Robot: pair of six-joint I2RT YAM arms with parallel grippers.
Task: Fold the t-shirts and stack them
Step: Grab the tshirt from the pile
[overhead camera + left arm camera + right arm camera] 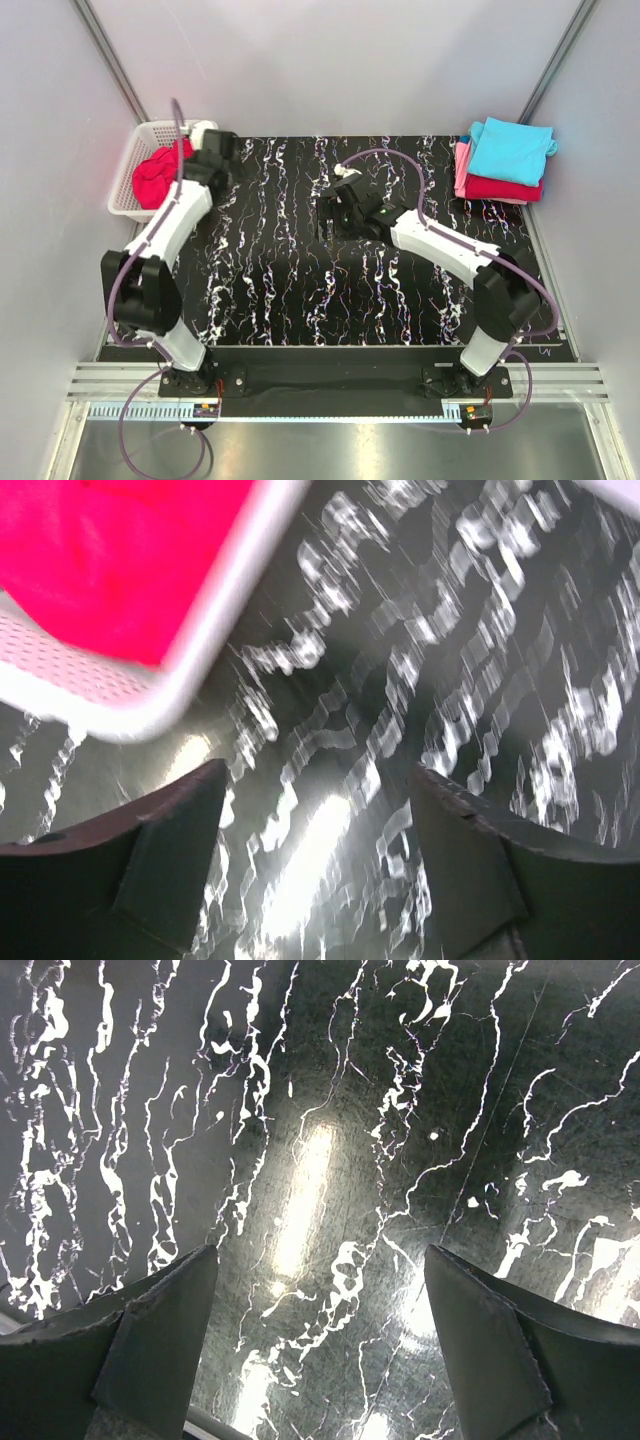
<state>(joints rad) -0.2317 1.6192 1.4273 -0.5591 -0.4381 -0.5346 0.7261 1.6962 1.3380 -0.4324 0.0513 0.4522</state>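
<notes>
A crumpled crimson-red t-shirt [157,175] lies in the white mesh basket [128,170] at the far left; it also shows in the left wrist view [110,550]. A stack of folded shirts sits at the far right: turquoise [511,148] on top, red [503,188] below, pink [462,165] at the edge. My left gripper [222,152] is open and empty, just right of the basket, over the table [318,825]. My right gripper [332,212] is open and empty over the middle of the table [320,1290].
The black marble-patterned tabletop [300,280] fills the area between the arms. The basket rim [215,630] is close to the left gripper's fingers. Grey walls close in the left, right and far sides.
</notes>
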